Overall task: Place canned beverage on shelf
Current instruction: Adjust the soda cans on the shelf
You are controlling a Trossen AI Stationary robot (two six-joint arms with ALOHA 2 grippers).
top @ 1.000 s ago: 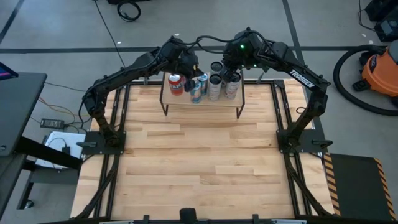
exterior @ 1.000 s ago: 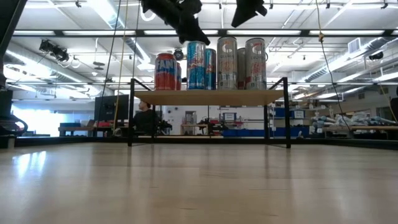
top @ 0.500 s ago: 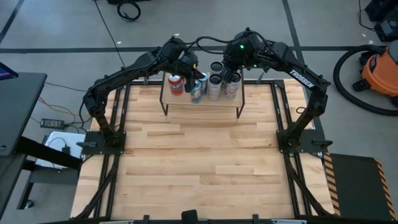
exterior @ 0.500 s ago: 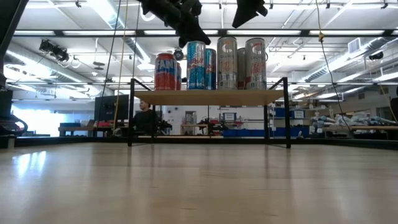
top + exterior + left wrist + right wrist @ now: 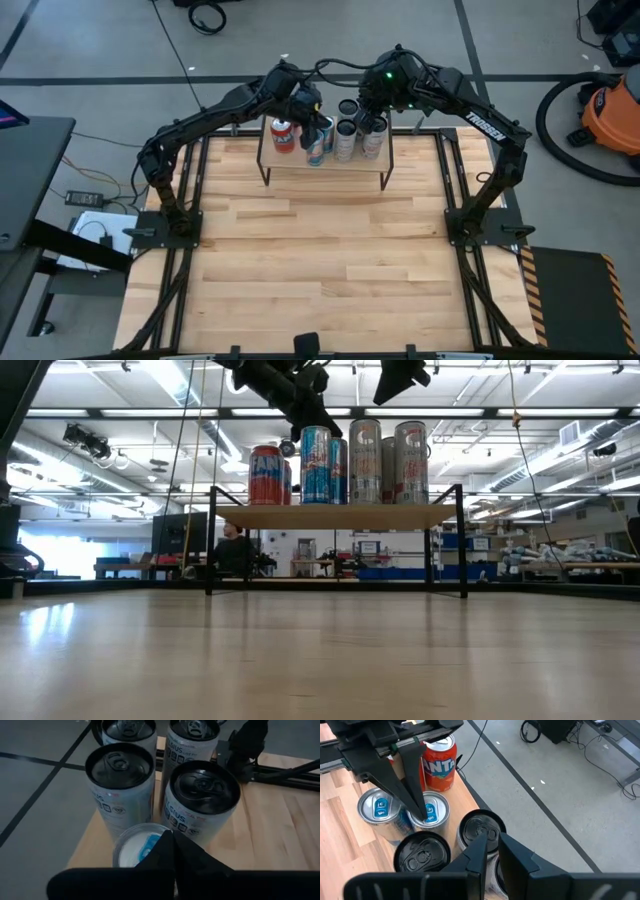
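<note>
The shelf (image 5: 325, 168), a light board on thin black legs, stands at the table's far middle. On it stand an orange Fanta can (image 5: 440, 765), two blue cans with silver lids (image 5: 316, 465) and several pale cans with black tops (image 5: 202, 800). My left gripper (image 5: 172, 837) is shut, its tips down at the lid of one blue can (image 5: 432, 807). My right gripper (image 5: 492, 837) hangs above the black-topped cans with only a narrow gap between its fingers and nothing in it. My left gripper's shut fingertips (image 5: 425, 812) meet the blue can's silver lid by its blue tab (image 5: 147, 845). They come slanting down from the table's left side. The can stands upright on the shelf board, close between its neighbours.
Bare wooden tabletop (image 5: 320, 260) stretches from the shelf to the near edge. Black frame rails run along both sides of the table. An orange vacuum (image 5: 612, 110) sits on the floor at the right. A person (image 5: 235, 548) sits far behind the shelf.
My left gripper has rolled a little about its own pointing line while its tips stay at the blue can's lid. The cans stand as before.
</note>
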